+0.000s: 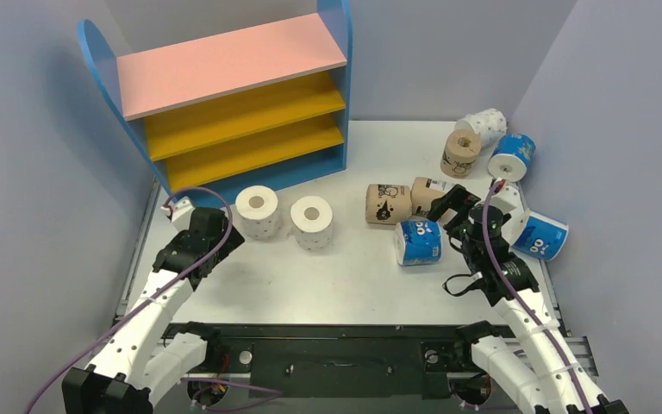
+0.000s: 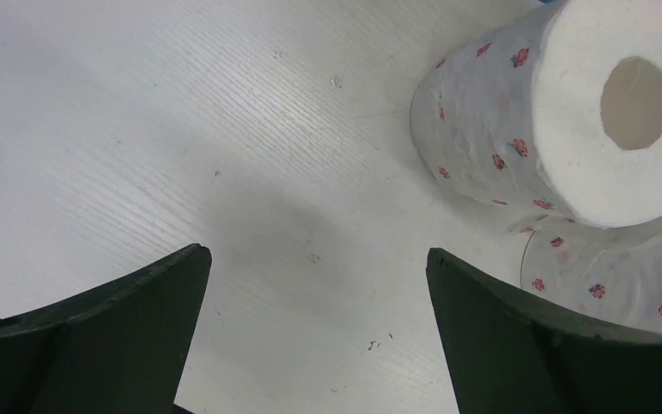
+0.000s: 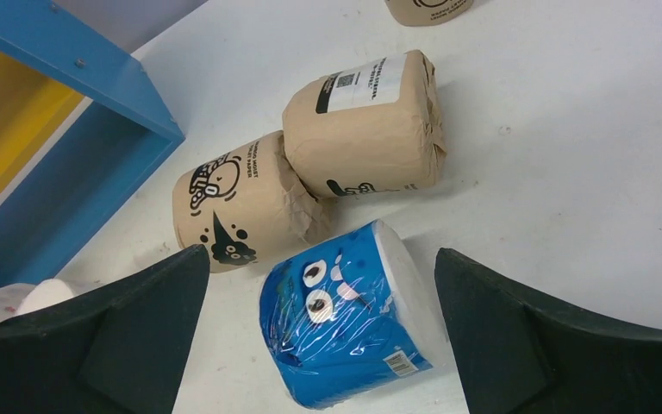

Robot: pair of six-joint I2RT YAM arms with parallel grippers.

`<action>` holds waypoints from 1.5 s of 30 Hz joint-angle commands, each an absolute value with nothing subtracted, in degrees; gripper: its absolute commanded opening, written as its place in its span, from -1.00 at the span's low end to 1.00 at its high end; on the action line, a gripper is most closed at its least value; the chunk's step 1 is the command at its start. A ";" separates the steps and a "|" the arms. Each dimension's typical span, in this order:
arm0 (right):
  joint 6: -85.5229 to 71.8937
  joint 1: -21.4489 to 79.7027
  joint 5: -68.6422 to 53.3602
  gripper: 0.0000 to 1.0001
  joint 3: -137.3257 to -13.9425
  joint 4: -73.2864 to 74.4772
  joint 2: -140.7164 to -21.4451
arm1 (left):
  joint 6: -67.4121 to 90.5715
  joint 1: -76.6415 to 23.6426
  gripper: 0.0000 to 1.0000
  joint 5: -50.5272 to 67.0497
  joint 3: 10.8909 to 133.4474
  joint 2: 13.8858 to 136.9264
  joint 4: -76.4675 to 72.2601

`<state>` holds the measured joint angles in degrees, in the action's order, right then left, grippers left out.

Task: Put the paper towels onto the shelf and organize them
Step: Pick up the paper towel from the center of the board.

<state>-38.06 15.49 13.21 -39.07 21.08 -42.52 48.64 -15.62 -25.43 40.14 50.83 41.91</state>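
Left end effector [image 2: 316, 252] spread near table edge [image 1: 140, 250], right end effector [image 3: 319, 252] spread by roll [image 3: 345, 328]

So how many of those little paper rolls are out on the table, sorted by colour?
white dotted rolls: 3
tan printed rolls: 3
blue-and-white rolls: 3
Total: 9
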 commanded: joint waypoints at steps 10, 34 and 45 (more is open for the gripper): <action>-43.21 15.95 20.97 1.00 -38.11 21.90 -37.87 | 52.39 -20.18 0.93 -36.27 48.69 56.89 48.58; -34.50 25.90 9.92 0.90 -40.28 19.84 -43.35 | 36.96 -23.51 0.93 -9.16 41.34 43.83 26.75; -35.05 39.03 17.19 0.83 -47.93 16.81 -58.39 | 44.52 -24.10 0.93 -2.81 37.86 45.78 20.28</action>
